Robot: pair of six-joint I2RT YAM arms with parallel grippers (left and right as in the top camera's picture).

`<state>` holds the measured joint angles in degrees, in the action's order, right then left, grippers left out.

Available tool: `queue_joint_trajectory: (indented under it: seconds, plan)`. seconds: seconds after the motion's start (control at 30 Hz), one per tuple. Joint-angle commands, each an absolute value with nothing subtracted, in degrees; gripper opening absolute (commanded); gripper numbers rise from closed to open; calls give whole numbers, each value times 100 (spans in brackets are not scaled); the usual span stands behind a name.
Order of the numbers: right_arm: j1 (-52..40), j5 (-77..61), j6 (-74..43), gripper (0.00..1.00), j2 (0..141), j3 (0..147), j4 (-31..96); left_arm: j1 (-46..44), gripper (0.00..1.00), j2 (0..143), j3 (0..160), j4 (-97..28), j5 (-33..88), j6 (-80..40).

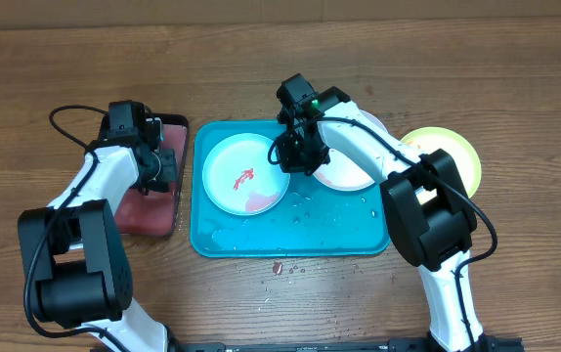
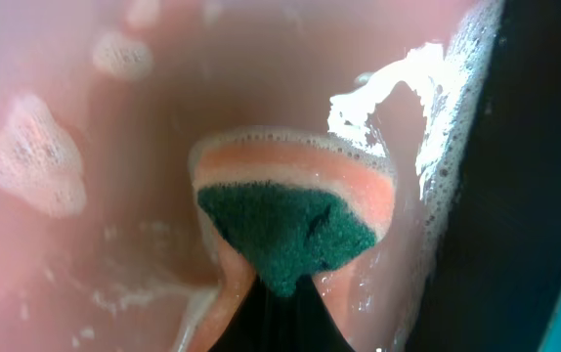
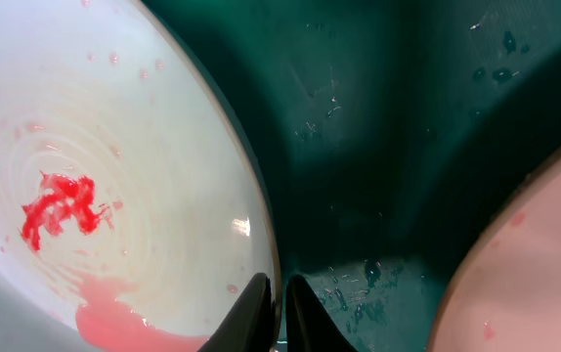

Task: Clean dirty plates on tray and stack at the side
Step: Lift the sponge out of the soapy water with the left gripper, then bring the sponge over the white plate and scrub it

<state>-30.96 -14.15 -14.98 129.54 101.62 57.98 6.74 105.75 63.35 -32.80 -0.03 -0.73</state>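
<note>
The right end effector is pinching the rim of the white plate, its fingers pressed nearly together with the rim between them. The plate is lying in the tray, spreading away to the left of this end effector, with a red sauce smear sitting in its middle. Another white plate is lying just to the right of it, and the yellow-green plate is resting farther right on the bench. The left end effector is gripping a sponge, which is sitting in foamy pinkish liquid inside the small black-rimmed tray directly beneath it.
</note>
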Motion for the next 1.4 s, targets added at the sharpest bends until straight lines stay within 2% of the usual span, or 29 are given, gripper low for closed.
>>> queue_joint_trajectory:
  seconds: [0.0, 0.17, 0.3, 0.6, 0.77, 0.93, 1.37]
  plan:
    - [-3111, -1358, -1520, 9, 13002, 10221, 5804, 714, 4, 10600, 6383, -3745, 5, -143]
    - [-3111, -1356, -1520, 9, 13002, 10221, 5819, 991, 4, 10558, 6941, -4333, 445, -145]
    - [-3111, -1356, -1520, 9, 12999, 10221, 5824, 1260, 4, 10328, 7150, -4338, 989, -152]
    - [-3111, -1356, -1520, 9, 12999, 10221, 5826, 1531, 4, 9655, 7153, -4342, 1133, -224]
    - [-3111, -1358, -1505, 9, 12999, 10221, 5854, 1887, 4, 9395, 7150, -4261, 2241, -246]
    - [-3111, -1356, -1505, 9, 13002, 10221, 5848, 2423, 4, 9358, 7124, -4348, 3599, 582]
    - [-3107, -1356, -1505, 8, 12999, 10221, 5846, 3693, 4, 9094, 6206, -4436, 6213, 2416]
